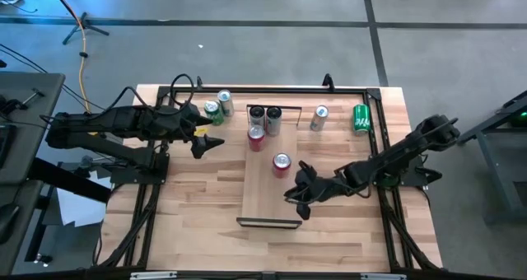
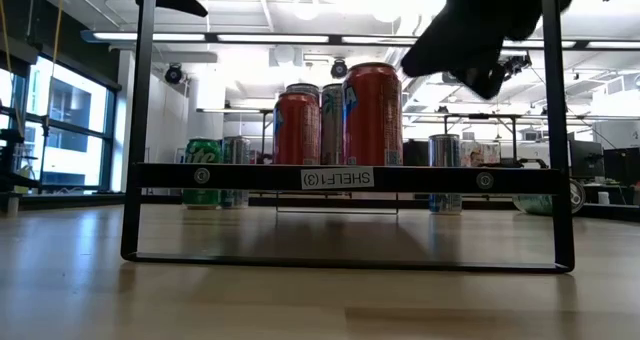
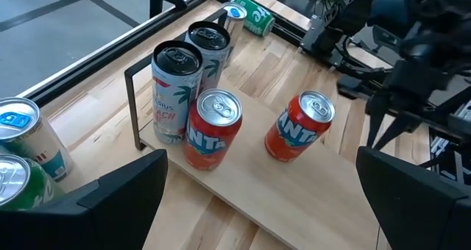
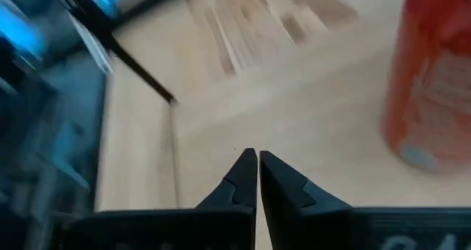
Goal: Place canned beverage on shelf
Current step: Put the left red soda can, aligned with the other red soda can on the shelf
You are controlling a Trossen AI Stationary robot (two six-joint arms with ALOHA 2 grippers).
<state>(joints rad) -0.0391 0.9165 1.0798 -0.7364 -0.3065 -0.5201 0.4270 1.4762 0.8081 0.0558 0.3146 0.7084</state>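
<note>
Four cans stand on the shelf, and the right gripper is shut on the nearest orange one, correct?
Not quite. Four cans do stand on the shelf, but the right gripper is shut on nothing: the right wrist view shows its fingers together, with the orange can off to one side.

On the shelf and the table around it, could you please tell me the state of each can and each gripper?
Shelf: standing on its end frames, board raised off the table.
Four cans on shelf: upright.
Green can: lying on its side.
Silver can: upright on the table.
Two cans near left arm: upright.
Left gripper: open, empty.
Right gripper: shut, empty, over the shelf.
</note>
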